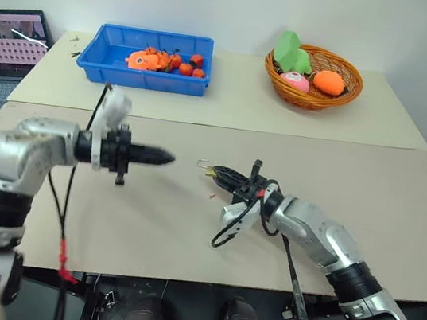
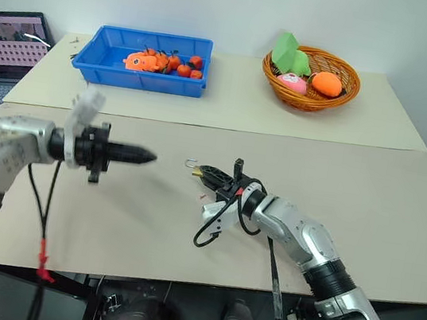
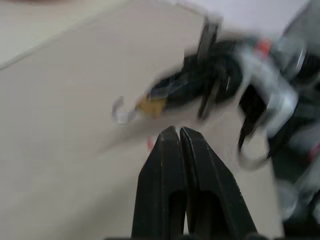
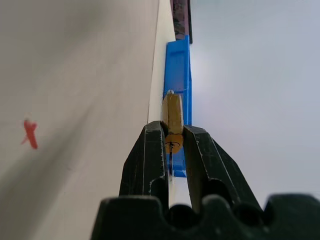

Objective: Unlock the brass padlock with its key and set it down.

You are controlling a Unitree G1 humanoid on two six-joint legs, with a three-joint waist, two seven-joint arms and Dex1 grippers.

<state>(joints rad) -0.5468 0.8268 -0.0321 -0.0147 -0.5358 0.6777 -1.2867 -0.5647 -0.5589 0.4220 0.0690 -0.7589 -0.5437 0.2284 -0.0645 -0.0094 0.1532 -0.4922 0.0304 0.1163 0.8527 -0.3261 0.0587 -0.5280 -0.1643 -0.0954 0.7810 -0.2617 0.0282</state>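
- Brass padlock (image 4: 173, 114) sits pinched between the two black fingers (image 4: 148, 155) of the right gripper (image 1: 219, 174), held above the table (image 1: 356, 173) near its middle; its keyhole face looks back along the fingers, and its thin silvery shackle (image 1: 203, 162) sticks out past the fingertips toward the left gripper (image 1: 167, 156).
- Whether the key is in the keyhole cannot be told.
- Left gripper has its fingers pressed together with nothing visible between them; it hangs level over the table, pointing at the padlock with a clear gap between them.
- A small red mark (image 1: 211, 196) lies on the table just below the right gripper.
- Farther back, on the rear table, a blue bin (image 1: 107, 68) holds small orange and red toys.
- To its right stands a wicker basket (image 1: 278, 77) with green, pink and orange items.
- An open laptop (image 1: 1, 48) sits at the far left edge.
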